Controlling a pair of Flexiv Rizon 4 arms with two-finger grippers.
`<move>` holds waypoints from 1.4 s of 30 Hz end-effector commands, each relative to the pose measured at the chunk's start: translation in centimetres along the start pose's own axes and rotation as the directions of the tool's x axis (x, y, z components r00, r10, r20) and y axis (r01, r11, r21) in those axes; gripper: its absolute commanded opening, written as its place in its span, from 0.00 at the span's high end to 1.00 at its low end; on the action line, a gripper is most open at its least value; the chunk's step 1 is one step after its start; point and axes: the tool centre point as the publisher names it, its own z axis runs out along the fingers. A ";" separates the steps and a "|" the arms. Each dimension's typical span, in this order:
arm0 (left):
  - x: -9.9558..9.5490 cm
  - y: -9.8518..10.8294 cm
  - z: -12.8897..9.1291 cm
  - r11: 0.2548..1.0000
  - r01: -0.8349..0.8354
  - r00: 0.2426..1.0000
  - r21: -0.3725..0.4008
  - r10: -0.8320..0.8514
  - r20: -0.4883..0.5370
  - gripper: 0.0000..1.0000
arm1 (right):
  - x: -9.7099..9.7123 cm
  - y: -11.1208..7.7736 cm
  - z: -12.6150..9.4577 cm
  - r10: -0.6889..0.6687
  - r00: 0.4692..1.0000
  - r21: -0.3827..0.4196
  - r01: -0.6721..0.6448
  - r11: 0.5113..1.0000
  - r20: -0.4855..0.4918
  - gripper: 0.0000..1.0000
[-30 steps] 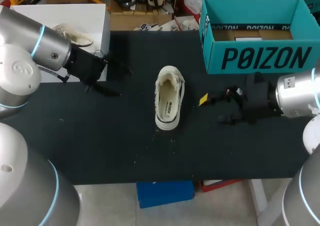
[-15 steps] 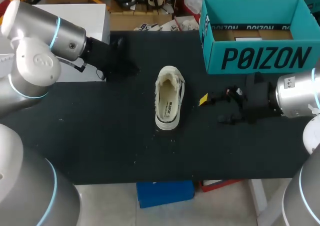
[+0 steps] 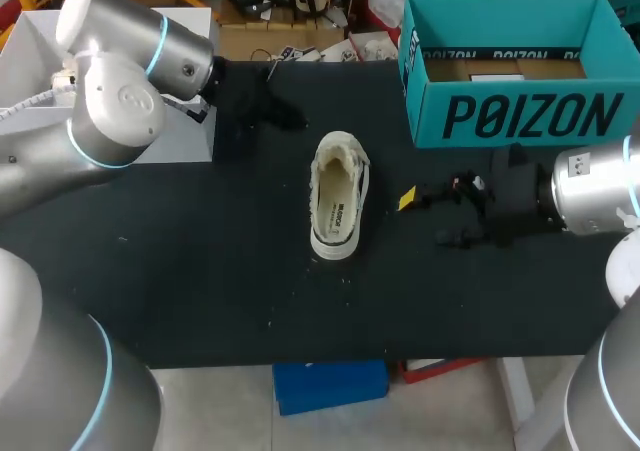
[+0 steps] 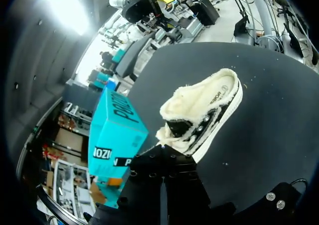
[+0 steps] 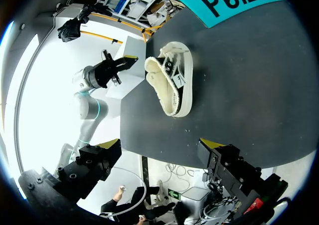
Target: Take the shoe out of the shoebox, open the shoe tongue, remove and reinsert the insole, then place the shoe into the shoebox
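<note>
While it holds nothing, right hand (image 5: 159, 146) gapes wide near shoe (image 5: 169, 85).

The shoe (image 3: 338, 196) in the middle of the frame is cream-white, with fleecy cream lining and black sides. The shoebox (image 3: 520, 121) at upper right is teal with black lettering. The bench (image 3: 200, 291) is black. The right hand (image 3: 425, 218) is black, tipped bright yellow.
</note>
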 end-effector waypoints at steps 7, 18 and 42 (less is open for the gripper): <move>-0.1 -0.3 5.4 0.998 -0.015 0.999 0.060 0.017 -0.049 1.00 | 0.1 0.0 0.0 0.000 1.000 0.001 0.000 1.000 0.002 0.00; 2.9 -3.1 5.4 0.994 -0.032 0.997 0.107 0.039 -0.067 1.00 | 0.1 0.0 0.0 0.000 1.000 0.001 0.000 1.000 0.002 0.00; 2.3 -6.4 -2.2 0.982 -0.165 0.971 0.094 0.178 -0.161 1.00 | 0.1 0.0 0.0 0.000 1.000 0.001 0.000 1.000 0.002 0.00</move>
